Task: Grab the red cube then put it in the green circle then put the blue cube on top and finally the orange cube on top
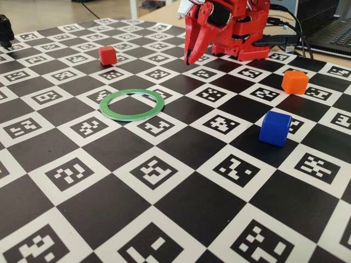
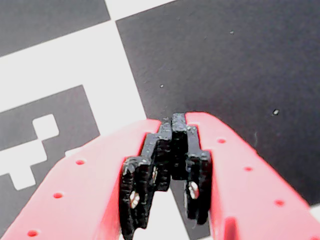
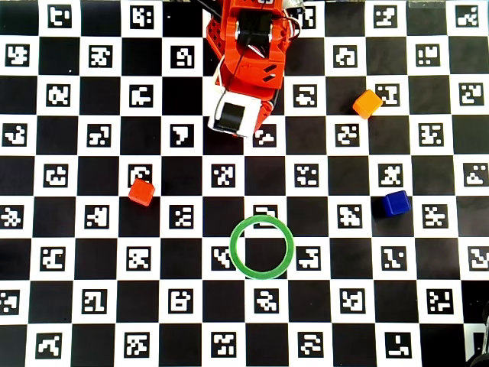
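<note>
Standing apart on the marker-printed checkerboard [image 1: 181, 148] in the fixed view were seen the red cube [image 1: 107, 55], green circle [image 1: 132, 104], blue cube [image 1: 275, 128] and orange cube [image 1: 295, 81]; no readable writing was found. Only in the wrist view was the gripper [image 2: 172, 122] shown pressed together, empty. Overhead, the ring's centre was seen bare.

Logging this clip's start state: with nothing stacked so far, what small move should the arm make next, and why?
Probably open the tool and swing it toward the red cube. The green ring is empty, all three cubes sit apart on the board, and red goes in first. The wrist view shows the jaws closed on nothing, near the arm's base. In the overhead view the red cube lies left of the ring.
</note>
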